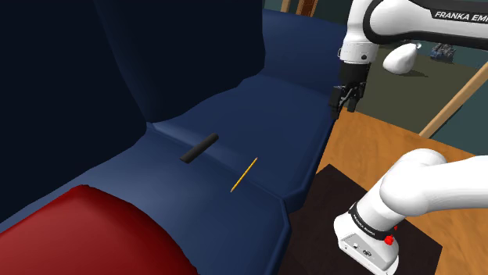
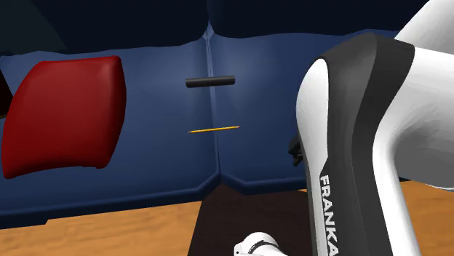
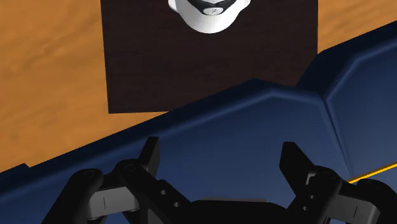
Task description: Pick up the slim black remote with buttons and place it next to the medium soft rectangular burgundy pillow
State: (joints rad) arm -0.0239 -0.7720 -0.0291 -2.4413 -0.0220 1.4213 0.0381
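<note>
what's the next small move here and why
Probably swing the gripper across the sofa toward the remote, without descending yet. Its fingers stand open and empty near the seat's front edge, well apart from the remote, which lies flat on the seat with a thin yellow stick close by.

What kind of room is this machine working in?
Most likely a living room: a dark blue sofa, a red pillow on it, a slim black remote on the seat, and a wooden floor.
</note>
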